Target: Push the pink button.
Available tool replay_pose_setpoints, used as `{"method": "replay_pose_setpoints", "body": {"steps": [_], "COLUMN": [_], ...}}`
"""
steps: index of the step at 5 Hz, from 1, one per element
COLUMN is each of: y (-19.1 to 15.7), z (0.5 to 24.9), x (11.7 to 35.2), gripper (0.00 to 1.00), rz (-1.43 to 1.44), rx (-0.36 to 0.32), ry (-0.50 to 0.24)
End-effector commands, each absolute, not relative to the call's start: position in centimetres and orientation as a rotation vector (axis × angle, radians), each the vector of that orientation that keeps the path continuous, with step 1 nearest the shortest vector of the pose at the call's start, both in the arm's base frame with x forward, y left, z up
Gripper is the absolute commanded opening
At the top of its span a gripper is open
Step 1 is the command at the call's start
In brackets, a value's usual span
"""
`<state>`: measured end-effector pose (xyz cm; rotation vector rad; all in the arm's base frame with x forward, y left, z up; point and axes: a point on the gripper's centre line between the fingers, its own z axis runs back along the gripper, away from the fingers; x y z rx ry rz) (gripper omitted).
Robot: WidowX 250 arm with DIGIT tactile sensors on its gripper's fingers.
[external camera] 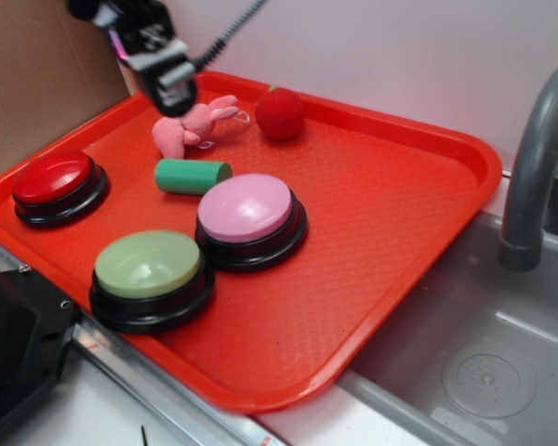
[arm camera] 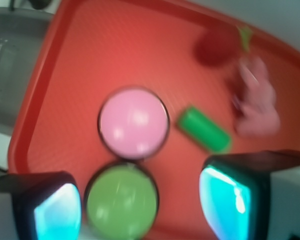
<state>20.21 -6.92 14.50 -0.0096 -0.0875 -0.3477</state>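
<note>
The pink button (external camera: 246, 206) has a pale pink dome on a black base and sits near the middle of the red tray (external camera: 400, 214). In the blurred wrist view the pink button (arm camera: 133, 122) lies ahead of the fingers, a little left of centre. My gripper (external camera: 172, 93) hangs high over the tray's back left, above the pink plush toy (external camera: 191, 125), well away from the button. Its fingers (arm camera: 225, 200) stand wide apart with nothing between them, so the gripper (arm camera: 140, 210) is open.
A light-green button (external camera: 149, 265) sits in front of the pink one, a red button (external camera: 53, 178) at the tray's left. A green cylinder (external camera: 192, 176) lies behind the pink button. A red plush ball (external camera: 280, 113) is at the back. A sink (external camera: 484, 353) and faucet (external camera: 539, 158) are on the right.
</note>
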Motion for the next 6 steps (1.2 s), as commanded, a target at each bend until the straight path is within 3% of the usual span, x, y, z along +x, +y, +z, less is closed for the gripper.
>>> {"method": "replay_pose_setpoints", "body": {"steps": [1, 3, 4, 6], "y": [-8.1, -7.9, -8.0, -9.7], "z": [8.6, 6.5, 5.8, 6.4], "x": [21.9, 21.1, 21.0, 21.7], "gripper": [1.0, 1.0, 1.0, 1.0], "rz": [-0.554, -0.588, -0.591, -0.619], "rx": [-0.057, -0.049, -0.002, 0.008], "ry": [-0.079, -0.038, -0.008, -0.042]}}
